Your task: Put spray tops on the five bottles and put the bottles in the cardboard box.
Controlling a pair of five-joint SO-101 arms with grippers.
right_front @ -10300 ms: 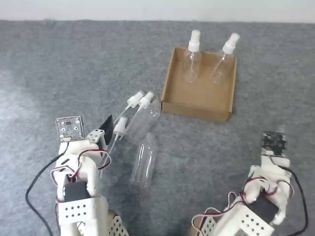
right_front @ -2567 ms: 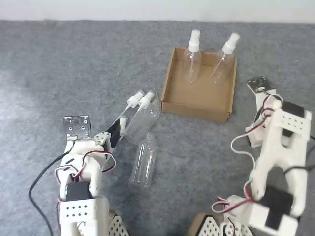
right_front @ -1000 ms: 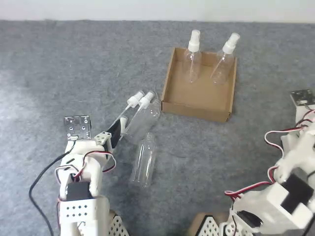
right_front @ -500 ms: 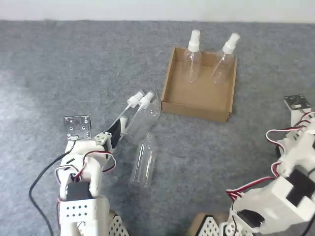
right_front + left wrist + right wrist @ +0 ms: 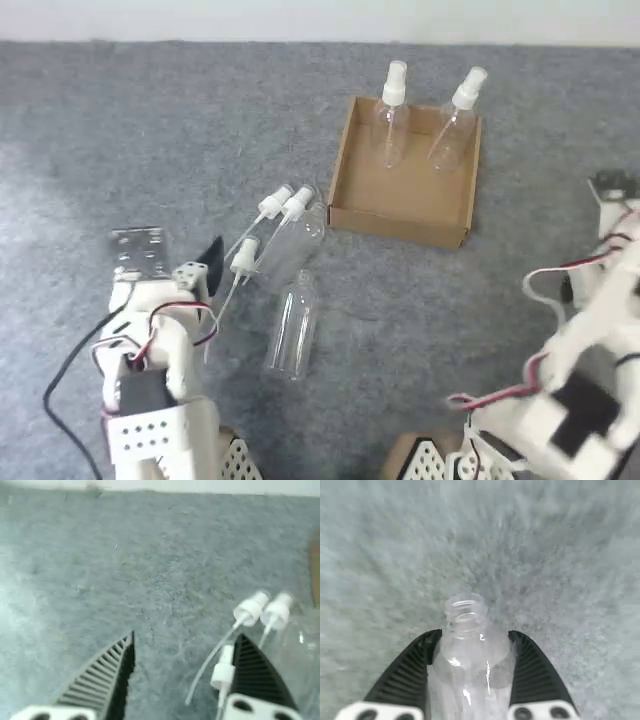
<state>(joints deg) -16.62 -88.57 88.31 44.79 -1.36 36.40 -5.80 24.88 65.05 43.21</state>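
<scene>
The right hand [image 5: 472, 636] pinches an uncapped bottle [image 5: 465, 617], neck free for capping I'd guess, left hand [image 5: 186, 639] spread beside loose spray tops [image 5: 248, 612].

Jaws are spread wide, hanging low over the grey carpeted surface [image 5: 150, 555]. Just past one jaw's tip, two white spray tops [image 5: 250, 611] lie side by side (one trails a long thin dip tube [image 5: 210, 665] back toward the camera). A third spray top [image 5: 223, 669] sits right up against that same jaw's inner edge. A clear bottle [image 5: 300, 642] lies beside the pair of tops.
</scene>
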